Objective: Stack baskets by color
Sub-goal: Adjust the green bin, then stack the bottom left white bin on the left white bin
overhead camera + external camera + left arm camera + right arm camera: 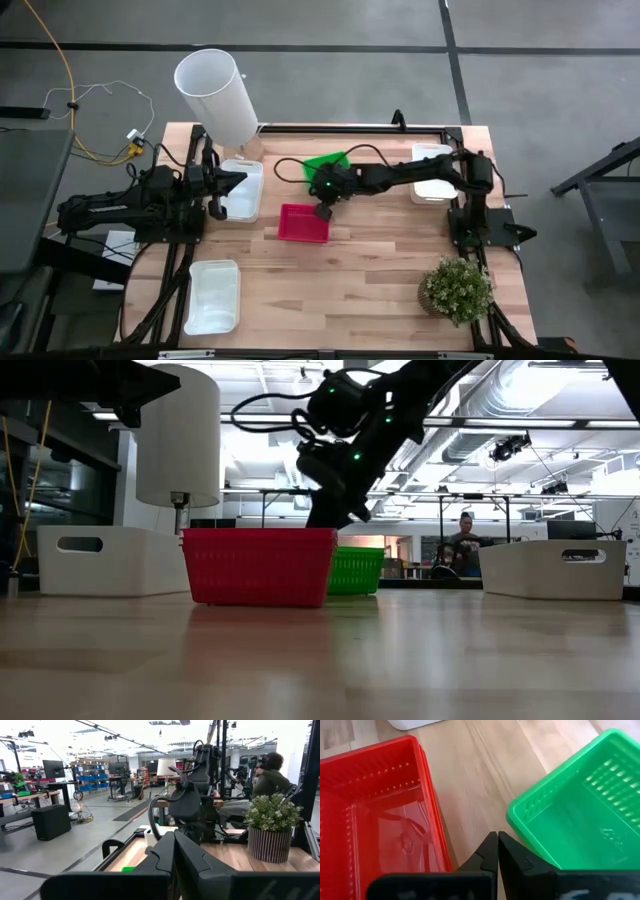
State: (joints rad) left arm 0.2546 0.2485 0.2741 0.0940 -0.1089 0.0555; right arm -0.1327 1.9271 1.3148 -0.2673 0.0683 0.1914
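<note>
high view: the red basket (303, 223) sits mid-table and serves as the landmark here. the right gripper (323, 211) hangs over its edge on the side toward the green basket (328, 162), which lies just beyond it. white baskets lie around: one (243, 189) to the red basket's left under the left gripper (214, 182), one (213, 295) nearer the front left, one (433, 170) well to its right. a tall white cylinder (217, 95) stands beyond the left white basket; a potted plant (457, 289) is at the front right.
low view: the red basket (260, 565) is in front, the green basket (356, 569) just behind its right end, not touching as far as shows. the right arm comes down behind the red basket's rim.
left wrist view: the left gripper (174, 851) has its fingers pressed together, holding nothing; it waits.
right wrist view: the right gripper (497, 851) has fingertips (489, 850) shut tight with nothing between them, over bare wood (470, 785) between the red basket (375, 815) and the green basket (575, 815).
step in hand: judged, the red stack looks done (its rim reads as layered, count unclear) and the right arm is free.
next move: likely keep the fingers shut, nudge the green basket straight, then draw back to the right.
</note>
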